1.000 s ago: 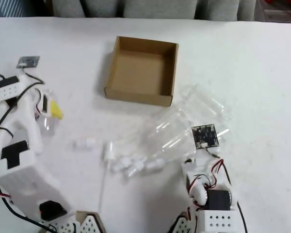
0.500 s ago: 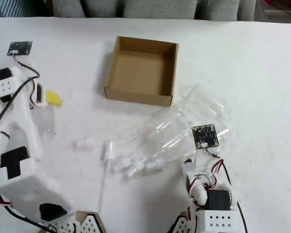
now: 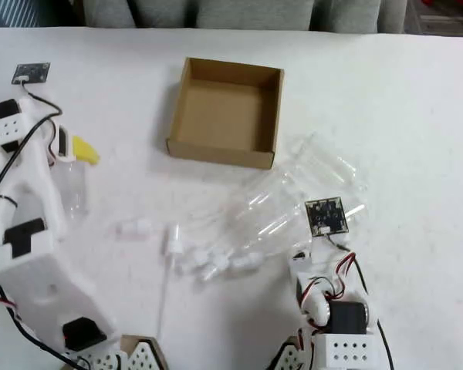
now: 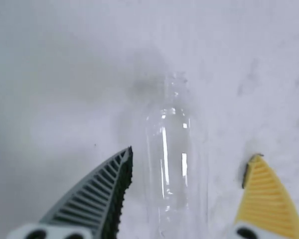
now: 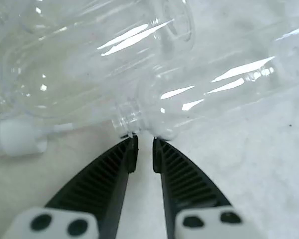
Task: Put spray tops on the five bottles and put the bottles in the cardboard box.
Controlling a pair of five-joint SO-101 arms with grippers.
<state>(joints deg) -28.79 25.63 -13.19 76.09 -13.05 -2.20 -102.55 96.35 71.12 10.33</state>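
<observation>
A clear bottle (image 4: 172,159) without a top lies on the white table, its neck pointing away from my left gripper (image 4: 193,153). That gripper hovers open over the bottle's base end, one grey and one yellow finger (image 3: 85,150) on either side, not touching. The same bottle (image 3: 74,191) sits at the table's left. Several more clear bottles (image 3: 293,189) lie in a pile right of centre. My right gripper (image 5: 144,144) is shut and empty, its tips just short of one bottle's neck (image 5: 127,118). Loose white spray tops (image 3: 213,262) lie in front of the pile. The cardboard box (image 3: 184,116) is empty.
One spray top (image 3: 134,228) lies apart to the left, and another with a long tube (image 3: 170,240) lies near it. A white spray top (image 5: 20,137) shows beside the right gripper. Both arm bases stand at the near edge.
The left arm has shifted only slightly, leaving the single bottle lying where it was. The right arm has not moved.
</observation>
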